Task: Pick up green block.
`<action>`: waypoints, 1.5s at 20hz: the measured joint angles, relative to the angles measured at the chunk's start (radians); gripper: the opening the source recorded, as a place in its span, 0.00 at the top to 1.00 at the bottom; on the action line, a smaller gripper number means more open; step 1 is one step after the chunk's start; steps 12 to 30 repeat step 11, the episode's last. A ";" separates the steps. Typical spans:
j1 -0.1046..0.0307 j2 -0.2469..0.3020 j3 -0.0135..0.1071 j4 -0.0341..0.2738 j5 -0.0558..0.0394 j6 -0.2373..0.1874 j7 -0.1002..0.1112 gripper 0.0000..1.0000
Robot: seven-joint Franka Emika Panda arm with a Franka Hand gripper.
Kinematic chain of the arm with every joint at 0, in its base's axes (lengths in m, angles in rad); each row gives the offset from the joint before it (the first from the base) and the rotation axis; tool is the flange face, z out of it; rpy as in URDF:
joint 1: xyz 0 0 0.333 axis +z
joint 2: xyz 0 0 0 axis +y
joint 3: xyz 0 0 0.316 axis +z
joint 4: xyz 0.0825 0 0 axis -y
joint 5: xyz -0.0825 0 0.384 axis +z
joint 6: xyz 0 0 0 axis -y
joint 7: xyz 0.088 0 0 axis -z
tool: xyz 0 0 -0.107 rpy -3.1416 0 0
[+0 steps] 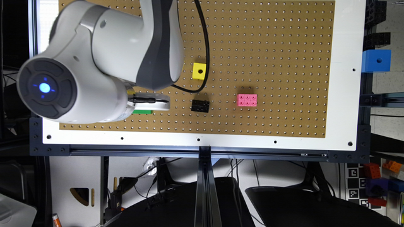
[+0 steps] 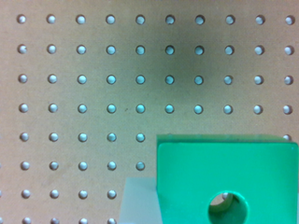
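The green block point(image 2: 226, 179) is a bright green cube with a round hole in its top, and it looms large and close in the wrist view. In the exterior view only a thin strip of the green block point(image 1: 142, 111) shows, near the pegboard's front edge on the exterior view's left. My gripper point(image 1: 151, 102) holds it, hidden beneath the wrist, and the big arm covers most of the block. A pale grey shape point(image 2: 138, 201) lies against one side of the block in the wrist view.
On the brown pegboard point(image 1: 268, 47) sit a yellow cube with a hole point(image 1: 199, 71), a black brick point(image 1: 200, 106) and a pink brick point(image 1: 246, 100). A blue cube point(image 1: 376, 60) sits off the board at the exterior view's right. A black cable point(image 1: 206, 47) hangs beside the arm.
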 joint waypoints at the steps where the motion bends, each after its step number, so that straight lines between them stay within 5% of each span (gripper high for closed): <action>1: 0.000 -0.008 0.000 0.000 0.0000 -0.008 0.000 1.00; 9: 0.000 -0.062 0.000 0.000 0.0002 -0.055 0.000 1.00; 30: 0.000 -0.062 0.000 0.000 0.0002 -0.055 0.000 1.00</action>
